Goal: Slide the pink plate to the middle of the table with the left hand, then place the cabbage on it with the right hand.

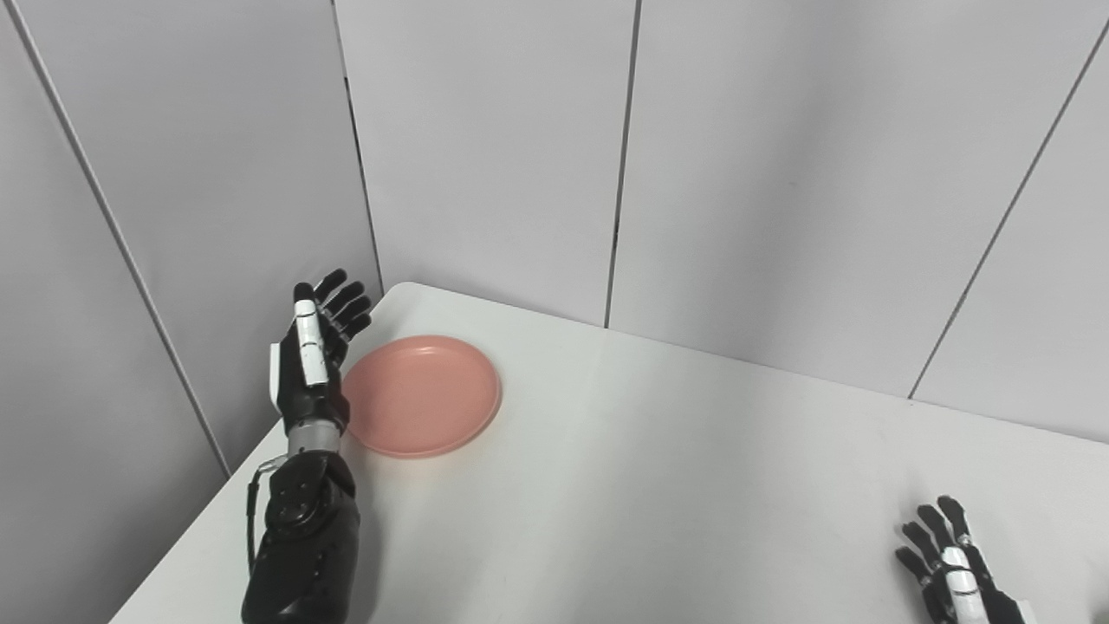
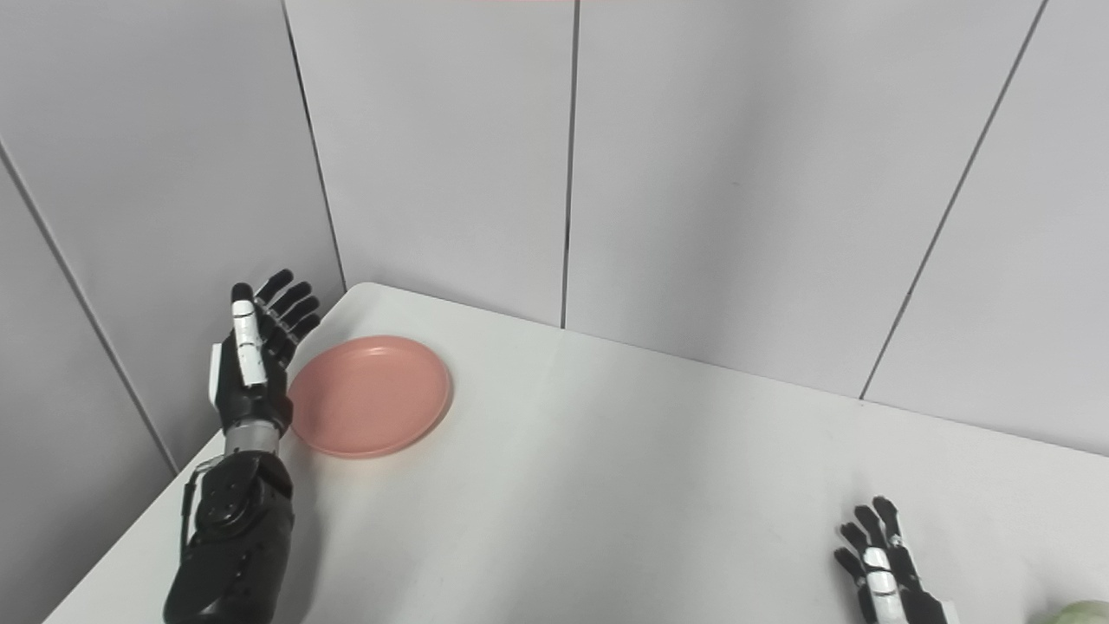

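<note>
The plate [image 1: 423,395] lay flat near the table's [image 1: 658,485] far left corner, well away from the middle, and it was empty. The left hand [image 1: 314,355] stood on edge just beside the plate's left rim, fingers spread and holding nothing; whether the palm touched the rim could not be told. The right hand [image 2: 884,568] rested low at the near right, fingers apart and empty too. Only a pale green sliver of the cabbage [image 2: 1079,612] showed, at the bottom right corner of the right eye view, near that hand. The plate looked light, stiff and shallow, likely plastic, and should skid easily on the smooth white top, so a push with the flat of the hand against the left rim seemed better than a pinch; too sharp a shove might send it past centre or spin it. The cabbage, round and probably firm, would likely want a wide wrap of the fingers around its sides, since a shallow hold could let it roll free.
</note>
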Motion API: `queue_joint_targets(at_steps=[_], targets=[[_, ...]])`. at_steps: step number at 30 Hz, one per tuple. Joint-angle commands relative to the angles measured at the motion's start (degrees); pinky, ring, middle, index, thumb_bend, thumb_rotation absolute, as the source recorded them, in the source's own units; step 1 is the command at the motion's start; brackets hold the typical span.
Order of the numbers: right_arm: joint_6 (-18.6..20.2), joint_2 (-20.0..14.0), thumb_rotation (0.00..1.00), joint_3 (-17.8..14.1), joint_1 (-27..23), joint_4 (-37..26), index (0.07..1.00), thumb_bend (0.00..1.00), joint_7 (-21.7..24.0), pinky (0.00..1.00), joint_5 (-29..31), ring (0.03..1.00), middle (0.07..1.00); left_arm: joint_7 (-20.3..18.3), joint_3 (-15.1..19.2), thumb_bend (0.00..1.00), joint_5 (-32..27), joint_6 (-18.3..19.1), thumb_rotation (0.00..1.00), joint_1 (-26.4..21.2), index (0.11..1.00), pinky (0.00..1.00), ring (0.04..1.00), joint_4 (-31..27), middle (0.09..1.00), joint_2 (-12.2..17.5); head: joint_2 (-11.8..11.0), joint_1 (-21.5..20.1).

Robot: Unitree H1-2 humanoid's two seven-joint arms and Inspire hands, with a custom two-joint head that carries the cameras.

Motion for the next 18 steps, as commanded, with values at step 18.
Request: queue_joint_targets(at_steps=[18], targets=[[-1.40, -0.65, 0.86, -0.92, -0.29, 0.45, 0.978, 0.71, -0.34, 0.94, 0.11, 0.941, 0.955, 1.10, -0.65, 0.71, 1.28, -3.62, 0.97, -3.50, 0.748, 0.78, 0.772, 6.89, 0.761, 2.80, -0.08, 0.21]])
